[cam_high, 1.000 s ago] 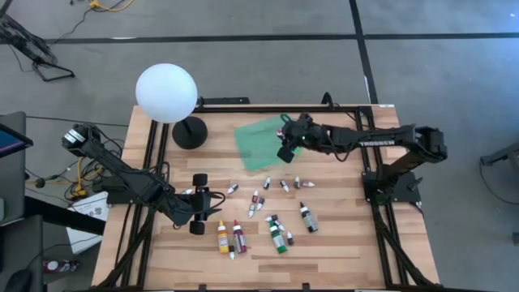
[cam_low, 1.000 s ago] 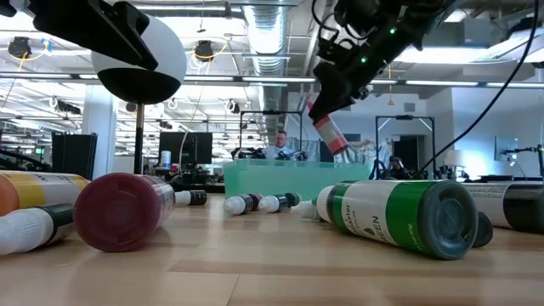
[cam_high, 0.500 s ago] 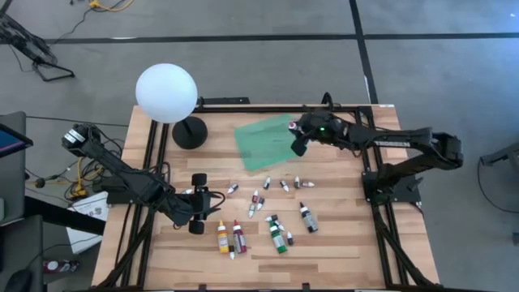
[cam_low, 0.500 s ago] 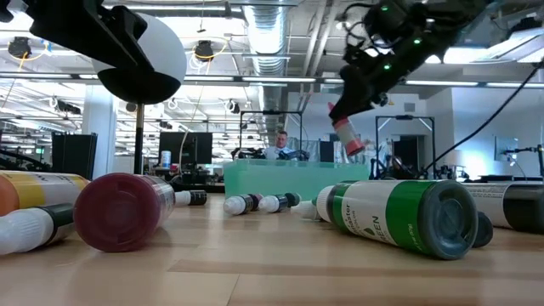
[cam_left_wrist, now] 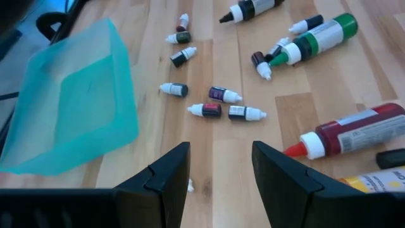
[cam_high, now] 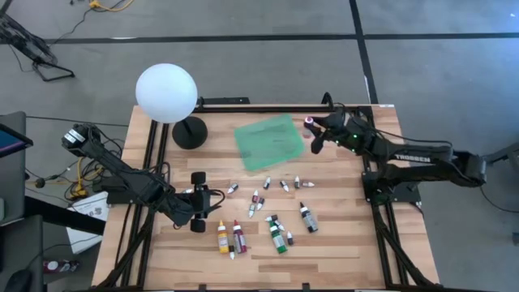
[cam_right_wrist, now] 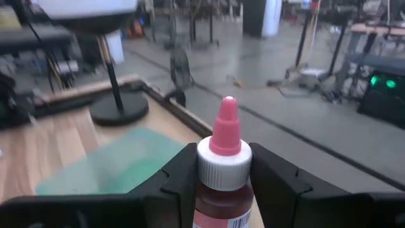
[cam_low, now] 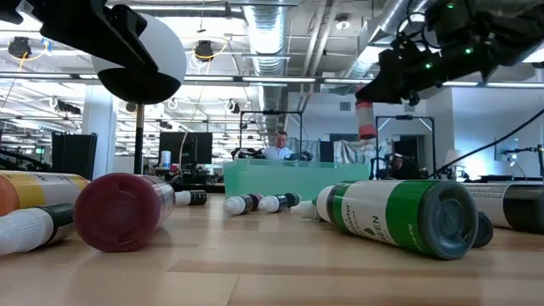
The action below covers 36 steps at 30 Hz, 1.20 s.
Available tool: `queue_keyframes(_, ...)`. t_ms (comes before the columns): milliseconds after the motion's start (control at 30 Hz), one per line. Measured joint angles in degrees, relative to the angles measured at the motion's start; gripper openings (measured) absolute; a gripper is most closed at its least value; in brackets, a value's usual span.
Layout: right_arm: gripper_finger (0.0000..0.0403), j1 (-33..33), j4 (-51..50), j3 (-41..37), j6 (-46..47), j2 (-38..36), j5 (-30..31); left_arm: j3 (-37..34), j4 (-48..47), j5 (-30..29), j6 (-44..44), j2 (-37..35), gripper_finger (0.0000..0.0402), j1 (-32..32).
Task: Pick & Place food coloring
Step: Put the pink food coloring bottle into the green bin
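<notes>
right gripper (cam_high: 315,135) has swung off the green tray (cam_high: 268,142) to its 3 o'clock side, fingers clamped on the pink-capped bottle (cam_right_wrist: 223,171) (held in the air). no drop yet then. left gripper (cam_left_wrist: 218,166) waits, fingers apart, empty.

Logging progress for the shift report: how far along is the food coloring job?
Early. The green tray looks empty. The right gripper holds a pink-tipped bottle in the air beside the tray. The other bottles lie on the table; the left gripper waits open.
</notes>
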Motion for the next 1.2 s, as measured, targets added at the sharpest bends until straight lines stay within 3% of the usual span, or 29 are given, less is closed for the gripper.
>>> queue_keyframes(233,0.0124,0.13,16.24,-1.20,1.81,9.35,-0.28,0.00,0.55,-1.45,0.13,0.00,0.0165,0.00)
queue_keyframes(600,0.0122,-1.40,48.91,0.17,7.11,37.37,0.79,0.00,0.74,-1.46,-0.64,0.00,0.0165,0.00)
queue_keyframes(833,0.0127,-1.87,54.13,3.28,7.13,46.85,3.38,0.00,0.72,-1.45,-0.69,0.00,0.0165,-0.01)
queue_keyframes(1200,0.0125,-4.84,52.15,4.12,5.76,47.87,3.31,0.00,0.71,-2.47,-0.68,0.00,0.0165,0.00)
